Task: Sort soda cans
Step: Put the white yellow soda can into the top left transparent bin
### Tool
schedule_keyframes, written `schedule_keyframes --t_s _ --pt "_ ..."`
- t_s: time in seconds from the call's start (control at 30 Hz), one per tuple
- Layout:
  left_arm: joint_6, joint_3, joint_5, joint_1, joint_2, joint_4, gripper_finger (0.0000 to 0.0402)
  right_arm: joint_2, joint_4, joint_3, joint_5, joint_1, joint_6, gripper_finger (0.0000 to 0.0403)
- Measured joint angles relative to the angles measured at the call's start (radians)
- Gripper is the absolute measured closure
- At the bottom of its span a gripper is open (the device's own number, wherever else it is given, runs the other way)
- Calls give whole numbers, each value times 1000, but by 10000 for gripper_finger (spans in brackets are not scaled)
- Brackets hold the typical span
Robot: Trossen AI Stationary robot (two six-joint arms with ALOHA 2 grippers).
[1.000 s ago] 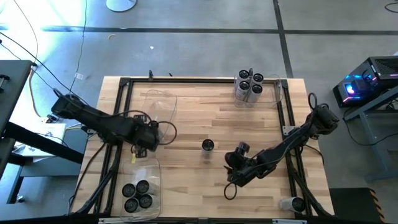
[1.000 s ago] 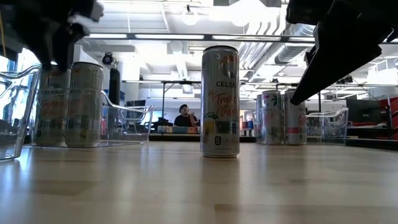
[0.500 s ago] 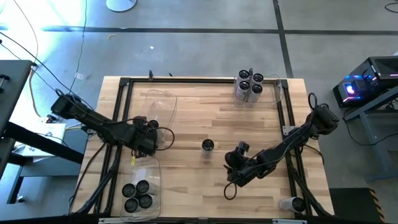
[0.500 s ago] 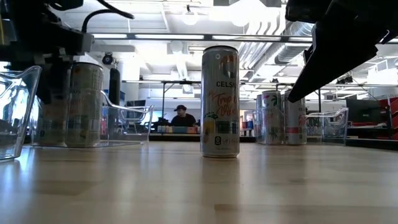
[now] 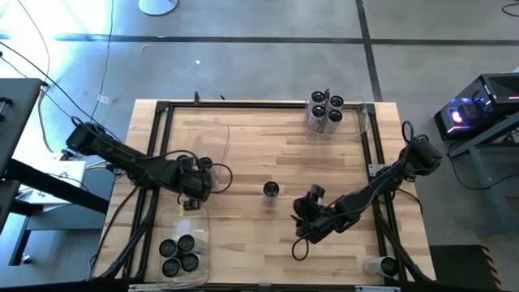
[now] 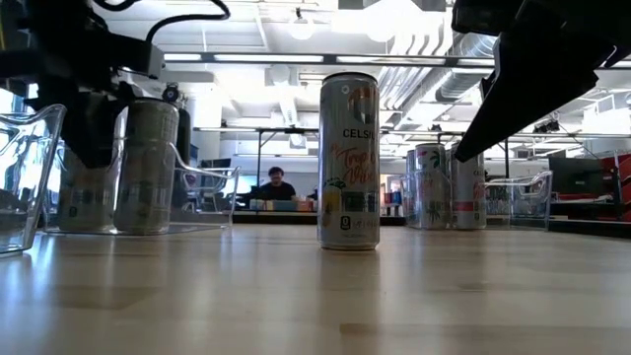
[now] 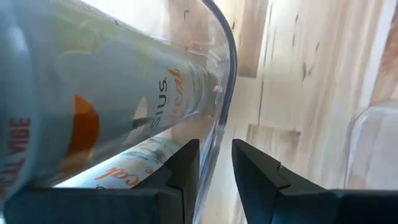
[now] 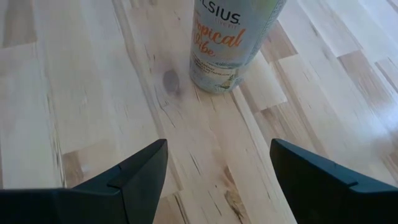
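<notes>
Over the last second the left gripper point(image 5: 197, 180) has come down, so it sits at the right-hand wall of the near-left clear bin point(image 5: 203, 235), just above it in the high view. From the low view it is closer to the two cans point(image 6: 146, 166) standing there than it was a moment ago. I judge it is lining up at that bin, not carrying anything out. Its wrist camera shows the fingers point(image 7: 255, 174) slightly apart, straddling the curved plastic rim, with a can's printed side right beyond; nothing is clamped. The left arm reaches in low from the left edge, elbow bent. The right gripper point(image 5: 303, 209) has not moved: it hovers right of the lone can point(image 5: 271, 190) at mid-table, fingers spread wide, arm stretched in from the right edge. Four cans point(image 5: 178, 255) stand in the near-left bin, four more point(image 5: 326, 110) far right; sorting looks largely done.
</notes>
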Motion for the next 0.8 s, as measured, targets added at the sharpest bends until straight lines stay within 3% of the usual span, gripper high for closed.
schedule_keyframes --t_s 0.33,0.6,0.8 --pt "-50 4 40 -2 -2 65 310 0 -2 0 0 0 -5 123" --pt "-110 13 137 -3 -67 54 239 0 -2 0 -4 0 -3 123" --pt "-135 90 272 -11 -130 61 183 0 -1 0 -4 0 -2 123"
